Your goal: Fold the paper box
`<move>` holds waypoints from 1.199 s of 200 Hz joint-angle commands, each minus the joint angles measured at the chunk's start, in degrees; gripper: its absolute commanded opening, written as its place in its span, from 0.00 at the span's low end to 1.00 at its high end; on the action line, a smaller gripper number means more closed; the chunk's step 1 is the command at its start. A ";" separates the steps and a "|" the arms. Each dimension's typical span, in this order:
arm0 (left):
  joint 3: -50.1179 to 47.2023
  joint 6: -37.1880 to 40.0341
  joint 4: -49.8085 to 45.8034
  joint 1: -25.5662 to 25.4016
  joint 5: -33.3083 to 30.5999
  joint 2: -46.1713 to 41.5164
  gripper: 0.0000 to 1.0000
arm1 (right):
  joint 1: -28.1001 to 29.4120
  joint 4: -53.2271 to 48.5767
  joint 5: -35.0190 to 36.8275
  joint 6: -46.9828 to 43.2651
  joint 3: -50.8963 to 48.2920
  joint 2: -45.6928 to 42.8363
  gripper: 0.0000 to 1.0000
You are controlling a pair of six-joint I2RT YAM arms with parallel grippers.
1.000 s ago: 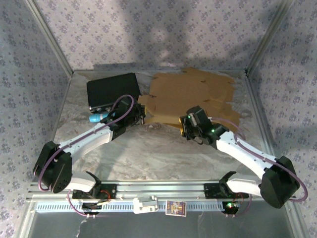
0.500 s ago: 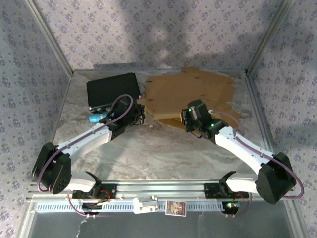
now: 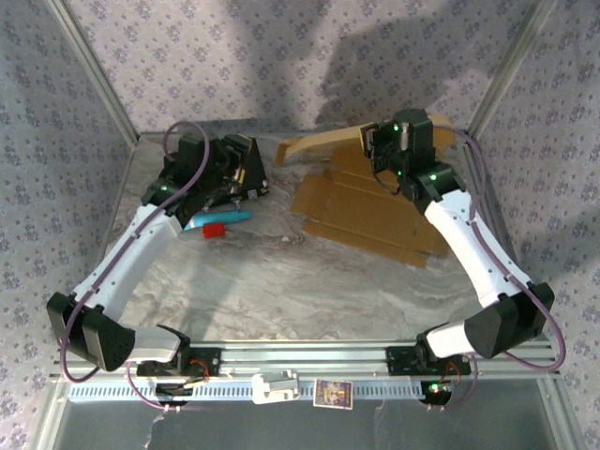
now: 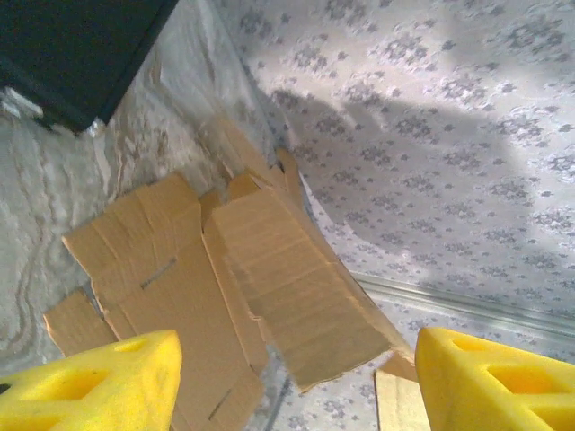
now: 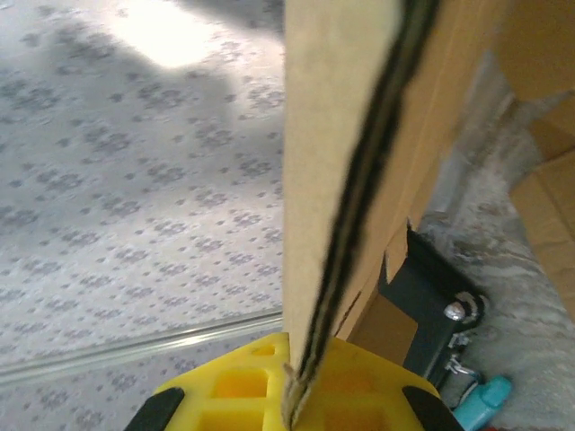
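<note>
Above table (image 3: 281, 281), cardboard (image 5: 332, 135) between right fingers (image 5: 225, 388)

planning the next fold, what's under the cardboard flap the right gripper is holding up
Under the raised flap, pinched in the right gripper, the rest of the cardboard sheet lies flat on the marble table. The spot directly beneath the flap's far side is covered by it.

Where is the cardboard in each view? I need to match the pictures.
Top external: cardboard right of centre towards the back, one flap held up in the right gripper.
Left wrist: cardboard in the middle, one panel lifted.
Right wrist: cardboard edge-on down the middle, pinched at the bottom.
Shared landmark: floral wall behind it.
</note>
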 commanded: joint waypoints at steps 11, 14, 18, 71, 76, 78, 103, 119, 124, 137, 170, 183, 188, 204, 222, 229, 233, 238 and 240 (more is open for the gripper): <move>5.16 11.16 -7.25 1.97 -1.95 -0.73 0.67 | -0.44 -5.42 -2.35 -9.12 9.22 -0.81 0.00; 5.46 11.60 -7.37 2.21 -1.93 -0.67 0.67 | -0.40 -6.22 -2.27 -9.84 10.19 -0.94 0.00; 5.76 12.05 -7.47 2.47 -1.93 -0.54 0.66 | -0.35 -7.39 -2.16 -10.59 11.12 -1.20 0.00; 8.21 14.91 -9.64 6.06 -0.94 0.12 0.65 | -0.43 -24.39 -2.16 -4.83 19.90 -6.91 0.00; 8.67 15.05 -10.38 6.38 -0.74 0.21 0.65 | -0.10 -27.37 -2.05 -2.48 20.72 -7.20 0.00; 8.88 15.10 -10.71 6.52 -0.66 0.31 0.65 | 0.08 -28.56 -2.03 -1.78 21.14 -7.21 0.00; 10.68 16.08 -14.14 7.94 0.67 1.14 0.65 | 3.01 -38.40 -2.27 7.95 23.23 -6.63 0.00; 11.40 16.81 -18.34 9.02 2.03 2.02 0.64 | 4.02 -38.24 -3.11 12.93 21.77 -4.67 0.00; 11.43 16.96 -19.12 9.30 2.47 2.23 0.64 | 4.00 -38.52 -3.92 14.14 21.57 -3.57 0.00; 11.18 17.53 -20.97 10.19 3.78 2.93 0.63 | 3.03 -35.15 -6.08 15.92 20.48 0.39 0.00; 8.77 21.79 -23.39 11.56 6.88 4.88 0.58 | 0.79 -29.98 -7.44 19.11 25.34 12.96 0.00; 6.00 24.70 -22.28 11.69 6.94 4.92 0.54 | 0.48 -30.01 -7.48 18.59 28.55 17.52 0.00; 4.57 25.69 -21.31 11.85 7.12 4.84 0.52 | 0.29 -29.82 -7.72 18.58 29.25 18.83 0.00; -0.75 28.68 -16.17 12.29 8.74 4.65 0.41 | 0.26 -28.72 -6.87 18.06 31.21 21.73 0.00; -5.10 28.38 -10.01 12.49 11.89 5.33 0.34 | 0.08 -25.16 -5.85 17.56 32.00 23.28 0.00; -5.96 27.58 -8.82 12.58 12.70 5.61 0.33 | -0.07 -25.27 -5.75 17.34 33.40 23.97 0.00; -6.10 27.27 -8.46 12.58 13.01 5.65 0.33 | -0.19 -25.76 -5.74 17.00 34.56 24.47 0.00; -6.23 27.11 -8.36 12.58 13.02 5.79 0.33 | -0.28 -27.11 -5.63 16.29 36.56 25.20 0.00; -6.21 27.11 -8.34 12.58 13.02 5.77 0.33 | -0.24 -27.39 -5.56 16.12 36.95 25.30 0.00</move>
